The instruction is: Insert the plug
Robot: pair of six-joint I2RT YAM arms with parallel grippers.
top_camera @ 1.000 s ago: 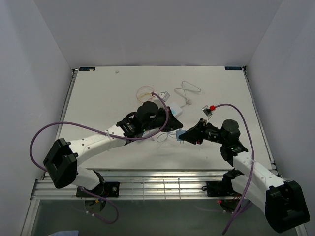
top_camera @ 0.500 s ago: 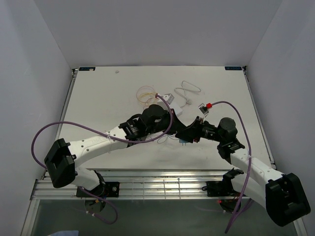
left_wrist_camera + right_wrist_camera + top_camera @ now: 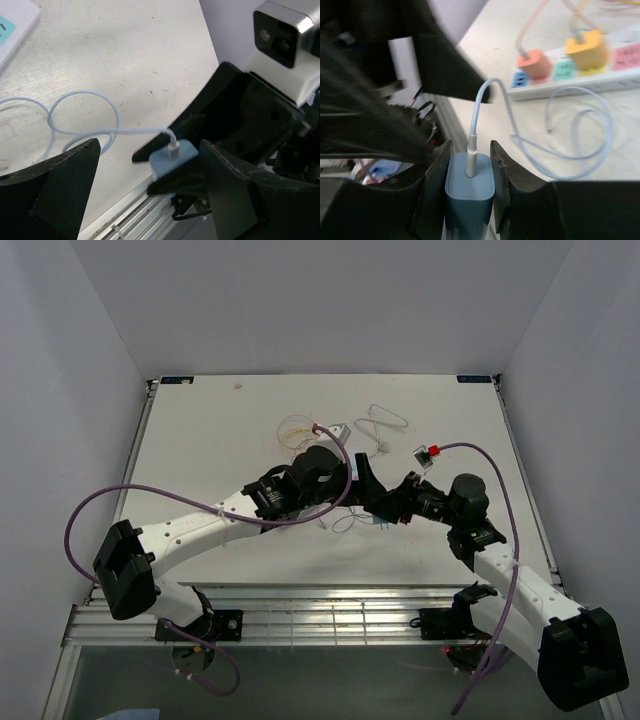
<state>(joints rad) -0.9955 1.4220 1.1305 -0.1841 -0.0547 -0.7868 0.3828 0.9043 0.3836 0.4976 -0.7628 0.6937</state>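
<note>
Both arms have barely moved since a second ago. Now the right hand (image 3: 469, 150) pinches the one blue plug (image 3: 469, 192) above the tabletop (image 3: 125, 50), short of the single power strip (image 3: 580, 82), and the left hand (image 3: 150, 165) gapes wide beside it. I'd worry its one cable (image 3: 580, 125) snags, or the hands bump. Two adapters are already plugged in: orange adapter (image 3: 536, 63), yellow adapter (image 3: 585, 47).
</note>
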